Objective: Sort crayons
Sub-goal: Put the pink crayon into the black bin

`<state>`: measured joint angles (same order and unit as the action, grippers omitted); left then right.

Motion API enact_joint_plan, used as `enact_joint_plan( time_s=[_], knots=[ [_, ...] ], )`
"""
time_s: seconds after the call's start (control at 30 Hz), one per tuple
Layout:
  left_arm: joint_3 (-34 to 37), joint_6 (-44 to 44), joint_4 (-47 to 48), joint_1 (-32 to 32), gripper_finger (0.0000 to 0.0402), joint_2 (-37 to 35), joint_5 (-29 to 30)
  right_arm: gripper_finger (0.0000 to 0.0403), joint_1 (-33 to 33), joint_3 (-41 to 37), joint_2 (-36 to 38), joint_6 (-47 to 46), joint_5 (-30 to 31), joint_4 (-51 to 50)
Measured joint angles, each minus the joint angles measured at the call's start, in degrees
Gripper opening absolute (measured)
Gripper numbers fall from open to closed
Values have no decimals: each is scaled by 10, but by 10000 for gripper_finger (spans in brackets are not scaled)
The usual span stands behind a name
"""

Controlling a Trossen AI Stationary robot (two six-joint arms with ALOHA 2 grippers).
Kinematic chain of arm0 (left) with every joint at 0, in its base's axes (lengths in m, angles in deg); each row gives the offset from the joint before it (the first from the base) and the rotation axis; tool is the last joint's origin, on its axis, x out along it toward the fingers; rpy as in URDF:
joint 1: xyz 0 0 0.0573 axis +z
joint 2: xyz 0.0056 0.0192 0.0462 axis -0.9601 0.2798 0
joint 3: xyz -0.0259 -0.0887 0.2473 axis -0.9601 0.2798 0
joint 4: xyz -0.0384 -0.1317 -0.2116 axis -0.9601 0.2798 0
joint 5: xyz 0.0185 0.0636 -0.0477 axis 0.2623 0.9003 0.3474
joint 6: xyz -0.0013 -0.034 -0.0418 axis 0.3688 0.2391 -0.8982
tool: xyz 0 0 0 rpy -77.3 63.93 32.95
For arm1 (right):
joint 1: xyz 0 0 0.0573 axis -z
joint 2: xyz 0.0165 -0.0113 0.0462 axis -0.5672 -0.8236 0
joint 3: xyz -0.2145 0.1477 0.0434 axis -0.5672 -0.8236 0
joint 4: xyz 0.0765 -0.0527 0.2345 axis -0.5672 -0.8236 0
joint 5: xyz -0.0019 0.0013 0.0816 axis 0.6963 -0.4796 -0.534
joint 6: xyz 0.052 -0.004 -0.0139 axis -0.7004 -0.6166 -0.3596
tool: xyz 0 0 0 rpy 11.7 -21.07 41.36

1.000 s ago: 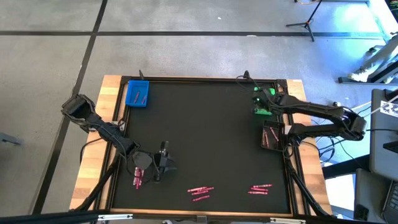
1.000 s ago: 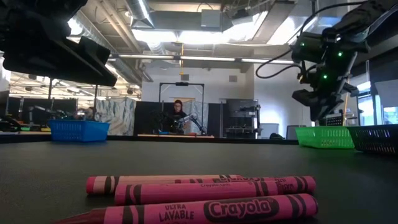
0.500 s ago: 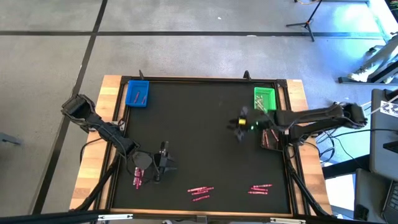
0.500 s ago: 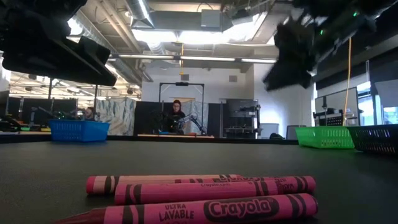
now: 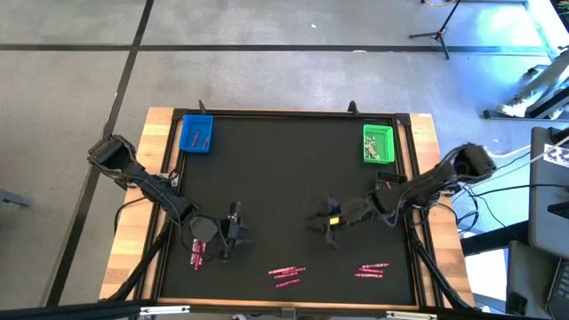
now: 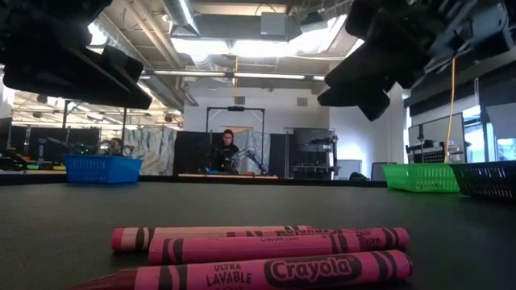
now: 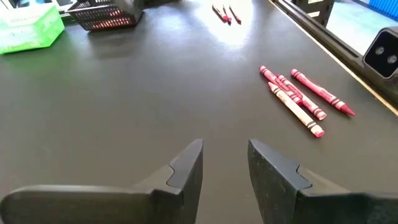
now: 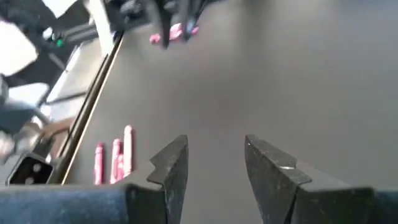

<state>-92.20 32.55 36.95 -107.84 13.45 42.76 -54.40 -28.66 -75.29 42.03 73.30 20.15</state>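
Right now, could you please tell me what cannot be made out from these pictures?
- Blue tray: its contents are too small in the high view, and its wall hides them in the low view.
- Dark basket: cut off by the left wrist view's edge.
- Far crayons: blurred in the right wrist view.
- Nearest crayon: its tip is cut off by the low view's edge.

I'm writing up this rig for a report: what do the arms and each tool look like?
Both arms are dark, slim and jointed, with black cables trailing off the table. The left tool and right tool each have two dark, wedge-shaped fingers. A small yellow-green light glows by the right tool.
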Motion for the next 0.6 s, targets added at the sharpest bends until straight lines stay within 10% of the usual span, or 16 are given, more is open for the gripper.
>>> enact_joint_plan(
  time_s=[0.6],
  knots=[
    [0,0,-4,1,119,0,0,153,-108,246,-163,37,0,-227]
  ],
)
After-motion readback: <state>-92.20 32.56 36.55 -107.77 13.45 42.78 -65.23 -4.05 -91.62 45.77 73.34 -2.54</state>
